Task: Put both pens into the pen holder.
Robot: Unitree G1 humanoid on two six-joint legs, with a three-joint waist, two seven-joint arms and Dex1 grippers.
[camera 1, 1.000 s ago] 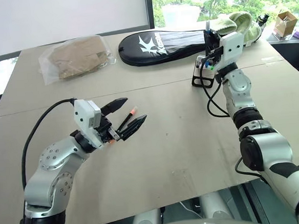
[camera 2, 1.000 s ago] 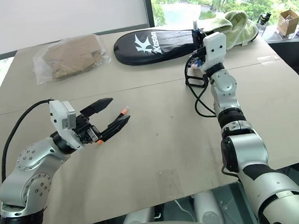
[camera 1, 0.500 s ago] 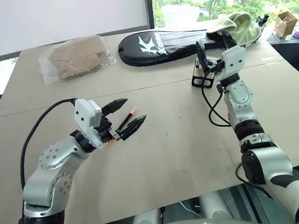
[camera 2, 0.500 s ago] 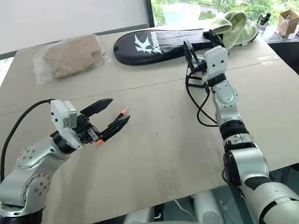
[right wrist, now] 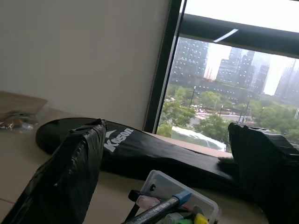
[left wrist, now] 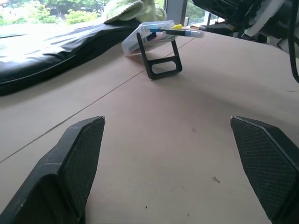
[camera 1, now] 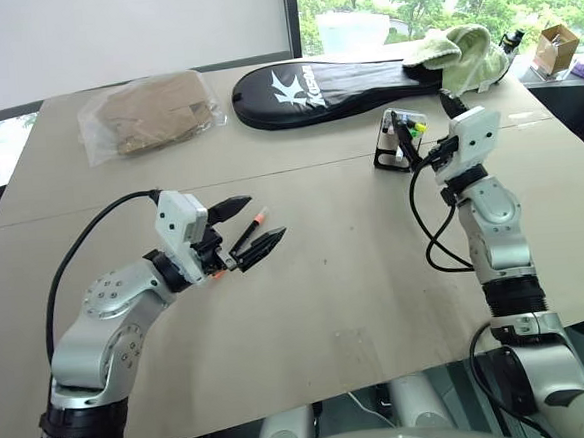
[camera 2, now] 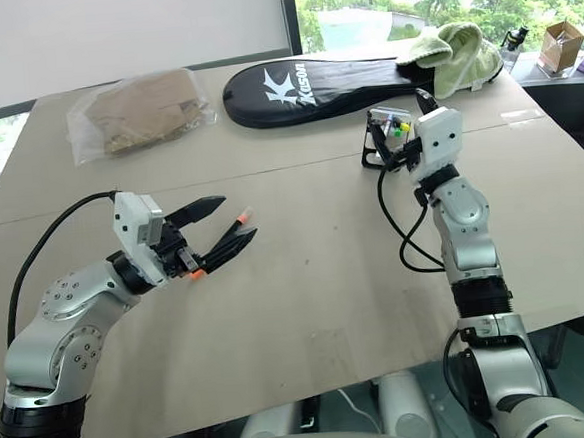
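We see the holder [camera 1: 399,137] on the table [camera 1: 356,275], just in front of the racket bag [camera 1: 332,79], with the blue pen [right wrist: 161,209] lying across its top among coloured caps. The right gripper [right wrist: 170,154] sits just beside the holder on its near side, jaws spread wide and empty. The left gripper [camera 1: 244,227] is well apart from the holder, jaws spread too, orange pen [camera 1: 248,233] on the table beside it.
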